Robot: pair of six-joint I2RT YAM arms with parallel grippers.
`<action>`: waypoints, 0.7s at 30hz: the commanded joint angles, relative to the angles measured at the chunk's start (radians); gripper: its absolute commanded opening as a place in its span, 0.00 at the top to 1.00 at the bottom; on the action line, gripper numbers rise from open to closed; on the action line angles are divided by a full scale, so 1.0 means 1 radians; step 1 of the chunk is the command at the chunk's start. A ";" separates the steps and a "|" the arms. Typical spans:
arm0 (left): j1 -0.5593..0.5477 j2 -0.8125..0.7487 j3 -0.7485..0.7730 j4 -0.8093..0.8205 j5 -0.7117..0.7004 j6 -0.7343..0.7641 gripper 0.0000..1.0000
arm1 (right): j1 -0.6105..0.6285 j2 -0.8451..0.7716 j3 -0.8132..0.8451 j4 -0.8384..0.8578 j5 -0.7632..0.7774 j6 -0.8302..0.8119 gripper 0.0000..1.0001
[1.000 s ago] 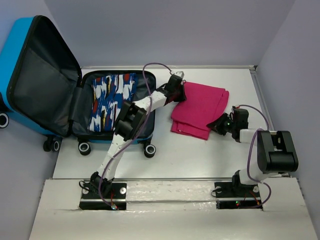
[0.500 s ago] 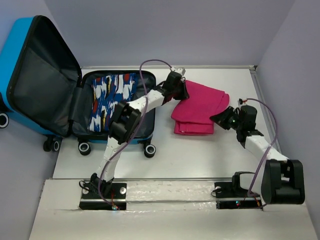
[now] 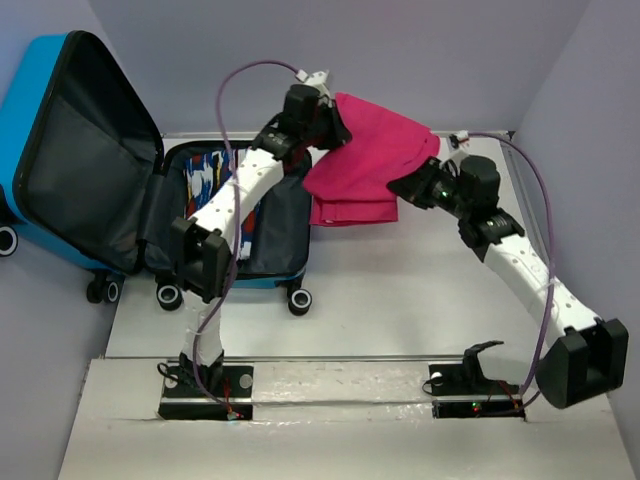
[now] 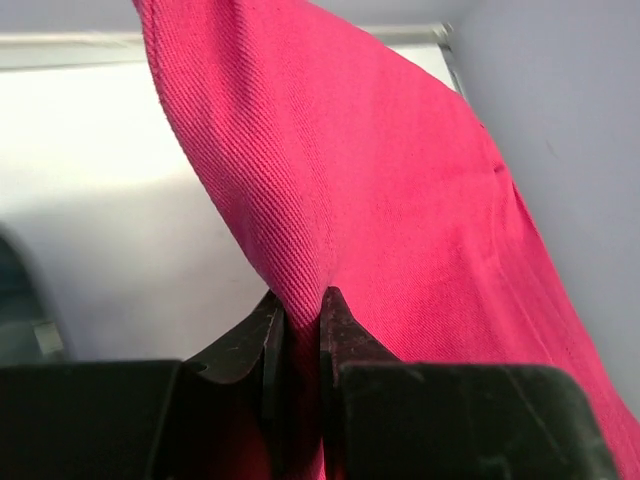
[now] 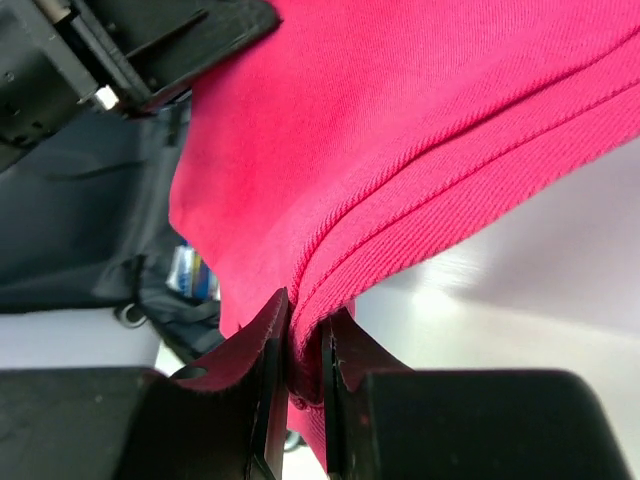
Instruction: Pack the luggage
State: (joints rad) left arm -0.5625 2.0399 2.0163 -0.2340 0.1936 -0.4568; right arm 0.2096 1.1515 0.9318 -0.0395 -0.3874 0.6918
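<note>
Luggage [image 3: 85, 175] open at the tabletop's left edge, lid raised, patterned garment [image 3: 205, 160] inside. Pink cloth [image 3: 370, 160] strung in the air near the far edge, long axis left to right, clenched at one end by left fingers [image 4: 345, 345], at the other by right fingers [image 5: 262, 345]. Open shell leftward of both grips, left arm nearer.

The luggage [image 3: 90, 170] lies open at frame left, a garment [image 3: 205, 170] inside. Right of it, upper centre, a cloth [image 3: 370, 160] hangs between left gripper [image 3: 335, 118] and right gripper [image 3: 405, 185].
</note>
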 commanded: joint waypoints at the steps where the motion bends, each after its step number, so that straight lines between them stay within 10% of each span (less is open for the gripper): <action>1: 0.146 -0.230 0.024 -0.042 -0.063 0.053 0.94 | 0.172 0.134 0.238 0.059 0.051 -0.003 0.93; 9: 0.487 -0.423 -0.260 -0.108 -0.181 0.109 0.94 | 0.450 0.543 0.591 0.078 0.139 0.012 0.93; 11: 0.553 -0.429 -0.359 -0.116 -0.256 0.128 0.53 | 0.516 0.655 0.677 0.046 0.185 0.002 0.92; 12: 0.609 -0.419 -0.407 -0.123 -0.273 0.135 0.31 | 0.530 0.739 0.708 0.032 0.182 0.000 0.85; 13: 0.628 -0.412 -0.428 -0.120 -0.279 0.144 0.01 | 0.540 0.781 0.741 -0.024 0.168 -0.006 0.54; 15: 0.680 -0.424 -0.488 -0.105 -0.292 0.147 0.01 | 0.553 0.877 0.817 -0.103 0.163 -0.024 0.14; 21: 0.661 -0.621 -0.579 -0.064 -0.220 0.130 0.01 | 0.553 0.851 0.763 -0.123 0.193 -0.060 0.10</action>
State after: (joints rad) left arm 0.1425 1.6108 1.4357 -0.3672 -0.0444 -0.3416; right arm 0.7860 2.0789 1.6905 -0.1322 -0.2379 0.6769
